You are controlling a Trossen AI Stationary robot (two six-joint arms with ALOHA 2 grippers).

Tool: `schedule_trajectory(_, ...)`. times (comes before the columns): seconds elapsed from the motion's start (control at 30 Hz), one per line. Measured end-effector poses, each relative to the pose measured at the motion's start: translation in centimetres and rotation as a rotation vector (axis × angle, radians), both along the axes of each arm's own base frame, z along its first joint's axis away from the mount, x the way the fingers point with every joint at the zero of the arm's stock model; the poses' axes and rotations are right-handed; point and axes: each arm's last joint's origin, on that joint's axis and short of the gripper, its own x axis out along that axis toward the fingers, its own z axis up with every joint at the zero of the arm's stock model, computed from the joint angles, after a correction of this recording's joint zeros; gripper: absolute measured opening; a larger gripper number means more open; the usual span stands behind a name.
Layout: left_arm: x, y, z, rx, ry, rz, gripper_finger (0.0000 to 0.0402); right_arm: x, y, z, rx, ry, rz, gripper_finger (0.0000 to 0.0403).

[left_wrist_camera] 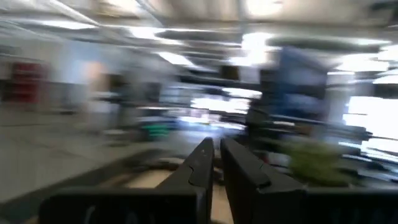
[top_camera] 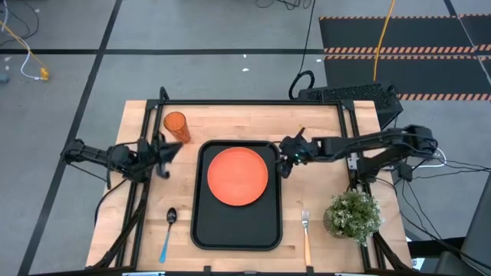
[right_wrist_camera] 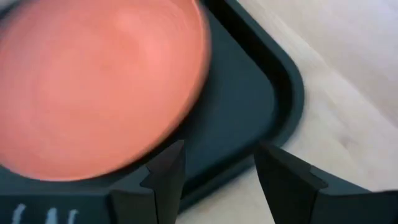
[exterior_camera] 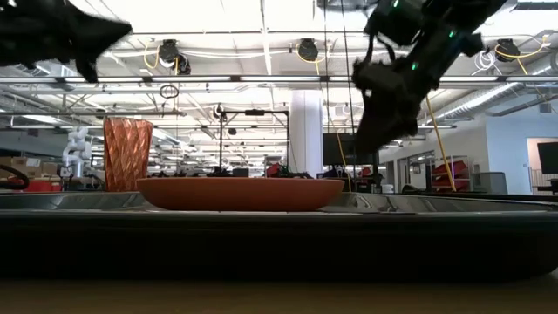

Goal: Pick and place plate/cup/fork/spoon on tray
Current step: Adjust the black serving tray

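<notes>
The orange plate [top_camera: 238, 175] lies in the far half of the black tray [top_camera: 207, 230], flat on its bottom. The orange cup [top_camera: 176, 125] stands upright on the table at the far left. The blue-handled spoon [top_camera: 167, 230] lies left of the tray, and the tan-handled fork [top_camera: 305, 230] lies right of it. My right gripper [right_wrist_camera: 217, 152] hangs open above the tray's far right corner [right_wrist_camera: 273, 106], beside the plate [right_wrist_camera: 99, 81], and touches nothing. My left gripper [left_wrist_camera: 216, 144] is shut and holds nothing; it is raised left of the tray [top_camera: 165, 159], near the cup.
A small potted plant [top_camera: 353, 215] stands at the table's right edge, near the fork. The fork lies between the tray and the plant. In the low view the cup [exterior_camera: 128, 154] rises behind the tray's rim [exterior_camera: 279, 235].
</notes>
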Motion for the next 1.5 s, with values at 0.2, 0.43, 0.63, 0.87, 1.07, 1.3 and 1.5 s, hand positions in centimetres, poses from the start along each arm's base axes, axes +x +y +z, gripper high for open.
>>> schedule_trajectory(0.2,-0.3,0.6,0.3,-0.005,0.000,0.169,0.0033,0.6,-0.3,-2.8,0.143,0.121,0.010,0.0185)
schedule_trajectory(0.43,-0.6,1.1,1.7,0.015,-0.024,0.230,0.0033,1.3,-0.2,-4.5,0.172,0.154,0.010,0.0185)
schedule_trajectory(0.63,-0.5,1.2,1.5,0.023,0.002,0.236,0.0033,1.5,-0.5,-4.5,0.041,0.153,0.055,0.0177)
schedule_trajectory(0.87,-0.5,1.2,1.5,0.028,0.004,0.237,0.0033,1.4,-0.8,-4.4,-0.104,0.183,0.080,0.0111)
schedule_trajectory(1.07,-0.5,1.2,1.5,0.038,0.008,0.240,0.0033,1.5,-0.9,-4.4,-0.179,0.194,0.107,0.0038)
schedule_trajectory(1.3,-0.5,1.2,1.5,0.037,0.008,0.240,0.0033,1.5,-1.5,-4.3,-0.131,0.175,0.042,0.0015)
schedule_trajectory(1.5,-0.5,1.2,1.4,0.023,0.005,0.234,0.0033,1.4,-1.2,-4.1,0.069,0.125,-0.001,0.0097)
